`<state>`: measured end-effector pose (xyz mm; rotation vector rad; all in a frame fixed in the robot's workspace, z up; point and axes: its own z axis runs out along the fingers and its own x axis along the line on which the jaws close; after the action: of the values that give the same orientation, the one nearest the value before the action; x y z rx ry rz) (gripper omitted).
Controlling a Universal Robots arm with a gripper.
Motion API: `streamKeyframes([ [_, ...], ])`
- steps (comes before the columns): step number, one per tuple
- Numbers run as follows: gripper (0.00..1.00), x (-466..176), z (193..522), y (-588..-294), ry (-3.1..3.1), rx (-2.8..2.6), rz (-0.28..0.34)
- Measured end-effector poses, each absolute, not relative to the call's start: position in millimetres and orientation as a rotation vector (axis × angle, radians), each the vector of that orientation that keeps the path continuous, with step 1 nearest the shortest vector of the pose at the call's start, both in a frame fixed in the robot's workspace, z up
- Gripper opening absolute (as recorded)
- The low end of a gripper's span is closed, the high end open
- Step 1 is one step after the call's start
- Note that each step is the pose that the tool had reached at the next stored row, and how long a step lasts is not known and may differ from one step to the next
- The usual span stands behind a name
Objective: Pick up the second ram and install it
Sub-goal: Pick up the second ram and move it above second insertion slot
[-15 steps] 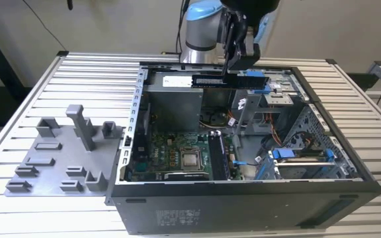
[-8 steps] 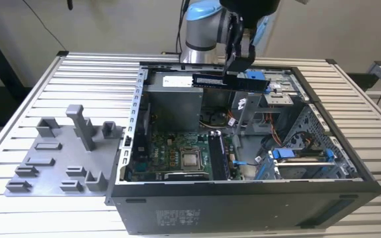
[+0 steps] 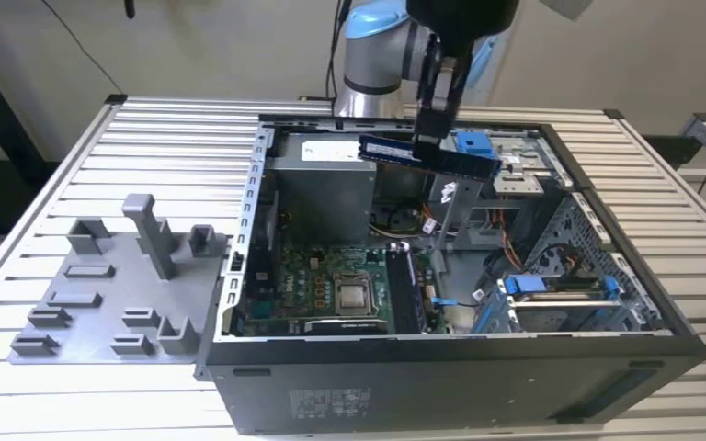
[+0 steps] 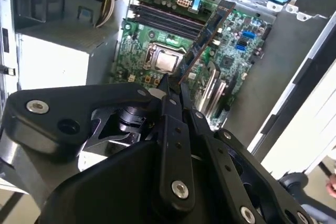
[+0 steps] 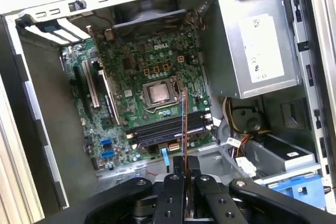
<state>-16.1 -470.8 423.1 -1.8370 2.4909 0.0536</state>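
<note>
1. Bench point(image 3: 144, 147): slatted metal top, carrying everything listed below.
2. Computer case point(image 3: 451, 367): lying on its side on the bench with the open side facing up.
3. Grey holder tray point(image 3: 96, 303): sitting on the bench just beside the case, on the exterior view's left. I am seeing no stick in its posts.
4. Motherboard point(image 5: 131, 72): lying flat on the case floor, with the filled processor socket near its middle.
5. Power supply point(image 5: 257, 51): grey box sitting in a corner of the case, next to the motherboard.
6. Memory slots point(image 5: 168, 127): long dark rows running side by side just beside the processor socket. I cannot tell which are filled.
7. End effector point(image 3: 430, 147): I am hovering over the open case, with my fingers clamped on the stick.
8. Second ram point(image 4: 207, 30): I am gripping it by one long edge. It is hanging in the air well above the motherboard and touching nothing else. In the first wrist view it is showing edge-on point(image 5: 184, 124), crossing the slot rows.

Step in hand, as I judge it: pickup is done and I am carrying the stick to the slots. Seating calls for turning its long edge parallel to a free slot, centring it, then pressing straight down.
</note>
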Motion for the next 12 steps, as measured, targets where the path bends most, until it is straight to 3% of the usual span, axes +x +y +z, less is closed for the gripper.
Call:
streamKeyframes([
  [12, 0.14, -16.1, 417.8, -470.8, 2.673, -1.554, 0.046],
])
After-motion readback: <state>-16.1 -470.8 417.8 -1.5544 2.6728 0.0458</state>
